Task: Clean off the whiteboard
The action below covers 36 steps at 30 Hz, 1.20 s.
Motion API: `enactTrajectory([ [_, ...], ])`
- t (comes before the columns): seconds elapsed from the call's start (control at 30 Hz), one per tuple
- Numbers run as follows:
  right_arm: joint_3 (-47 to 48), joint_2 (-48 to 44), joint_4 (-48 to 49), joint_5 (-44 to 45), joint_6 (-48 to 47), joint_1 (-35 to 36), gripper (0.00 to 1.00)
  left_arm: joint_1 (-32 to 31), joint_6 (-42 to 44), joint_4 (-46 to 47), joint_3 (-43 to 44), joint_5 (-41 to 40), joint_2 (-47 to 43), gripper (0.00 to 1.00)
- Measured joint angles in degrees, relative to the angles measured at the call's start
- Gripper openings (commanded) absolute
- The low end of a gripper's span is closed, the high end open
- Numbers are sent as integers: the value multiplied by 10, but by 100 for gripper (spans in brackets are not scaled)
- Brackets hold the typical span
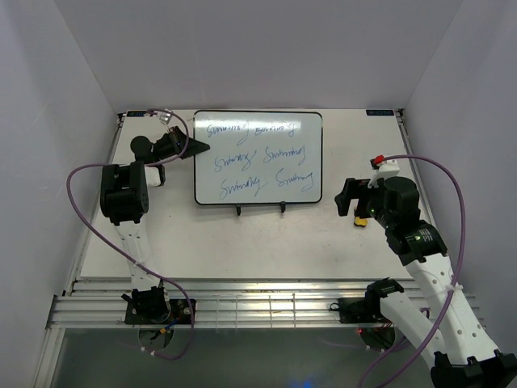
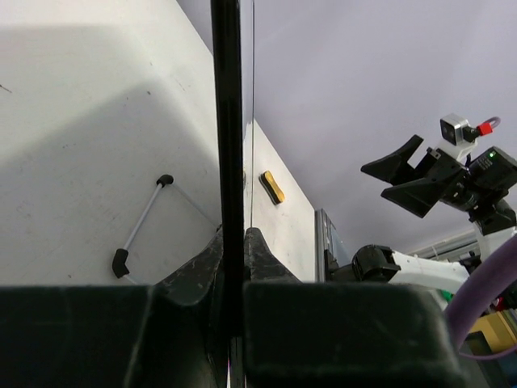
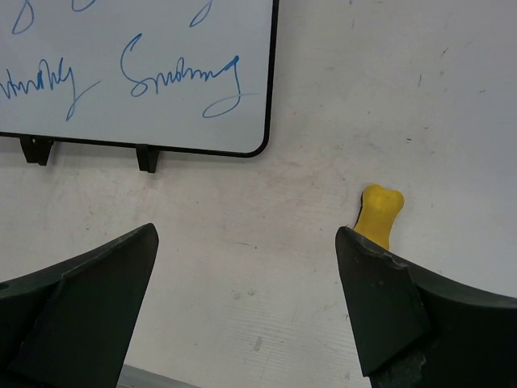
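Overhead, one whiteboard (image 1: 258,158) is held up above the white surface (image 1: 242,242), towards the far side and between the two arms. It carries six blue cursive words (image 1: 226,129) in three rows of two, and two small black feet (image 1: 238,210) stick out from its near edge. The left end effector (image 1: 194,147) is clamped on the board's left edge near its middle. The right end effector (image 1: 346,198) hovers to the right of the board, clear of it, with its jaws apart. One yellow eraser (image 1: 361,220) lies just beside it, largely hidden under that arm.

From the left wrist, the whiteboard (image 2: 228,121) shows edge-on as a thin black frame running up the middle. The left end effector (image 2: 233,242) grips it, one finger on each side. One thin grey rod (image 2: 141,226) with black ends sits left of the frame; what it belongs to I cannot tell. Beyond the frame lies the eraser (image 2: 272,187), and further right the right end effector (image 2: 404,182) hangs spread wide.

From the right wrist, the right end effector (image 3: 242,307) holds nothing, its two fingers (image 3: 85,299) standing far apart above the bare surface (image 3: 323,121). The whiteboard (image 3: 137,32) fills the upper left, its rounded near corner and both feet (image 3: 147,158) visible. The eraser (image 3: 378,214) lies by the right-hand finger, which hides its near end
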Motion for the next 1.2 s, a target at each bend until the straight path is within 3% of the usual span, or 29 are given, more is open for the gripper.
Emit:
enactTrajectory([
  [0.97, -18, 11, 25, 23, 9, 0, 94, -16, -11, -15, -5, -104, -83, 0],
  [1.2, -35, 66, 28, 73, 31, -17, 90, -29, -27, -24, -4, -120, -136, 0],
])
